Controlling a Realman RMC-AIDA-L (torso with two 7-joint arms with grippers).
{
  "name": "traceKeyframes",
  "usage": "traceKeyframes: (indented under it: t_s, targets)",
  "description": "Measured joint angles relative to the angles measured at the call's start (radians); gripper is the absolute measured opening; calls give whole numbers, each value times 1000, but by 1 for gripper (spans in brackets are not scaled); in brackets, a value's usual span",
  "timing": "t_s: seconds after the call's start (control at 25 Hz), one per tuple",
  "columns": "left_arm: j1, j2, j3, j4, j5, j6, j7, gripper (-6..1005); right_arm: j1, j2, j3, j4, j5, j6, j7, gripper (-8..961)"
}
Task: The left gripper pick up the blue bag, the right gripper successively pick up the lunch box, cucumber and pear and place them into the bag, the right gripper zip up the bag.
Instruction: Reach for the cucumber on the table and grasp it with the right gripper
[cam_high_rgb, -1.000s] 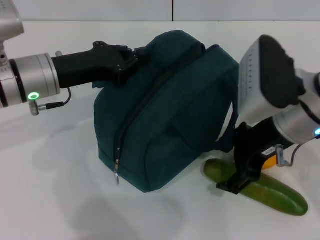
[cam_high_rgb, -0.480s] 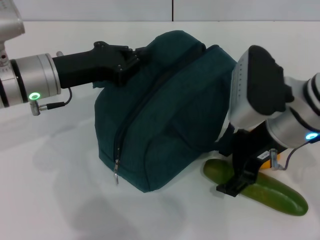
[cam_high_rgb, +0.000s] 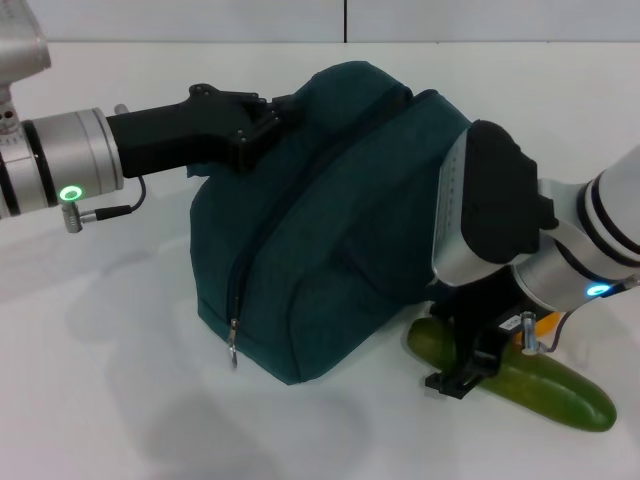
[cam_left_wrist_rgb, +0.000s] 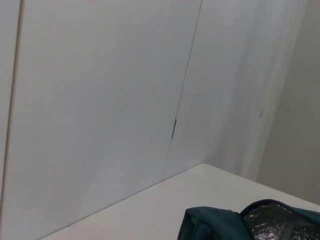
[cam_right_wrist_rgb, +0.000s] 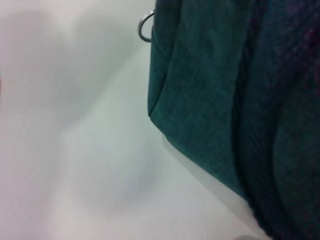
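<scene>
The bag (cam_high_rgb: 330, 220) sits mid-table (cam_high_rgb: 120, 400). The left gripper (cam_high_rgb: 255, 125) is at its upper left edge. The cucumber (cam_high_rgb: 540, 385) lies at its front right, under the right gripper (cam_high_rgb: 462, 375).

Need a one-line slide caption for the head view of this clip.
Left gripper grips the blue bag at its top while the right gripper is down over the cucumber.

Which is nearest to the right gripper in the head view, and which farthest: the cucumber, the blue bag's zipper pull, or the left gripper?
Measured from the right gripper:
1. The cucumber, directly under the gripper, low on the robot's right.
2. The zipper pull, at the blue bag's front, toward the robot's left.
3. The left gripper, at the bag's top, far left.
</scene>
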Motion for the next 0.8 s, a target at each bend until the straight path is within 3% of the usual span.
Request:
traceKeyframes:
  t_s: [0.2,0.28,0.8]
  targets:
    - [0,0,0,-1,-1,0,0,44,2,2,-8,5,-8,3,2,863]
    - [0,0,0,-1,-1,0,0,44,2,2,-9,8,-9,5,2,695]
    - [0,0,0,-1,-2,0,1,44,15,1,-7,13,-15,4,3,633]
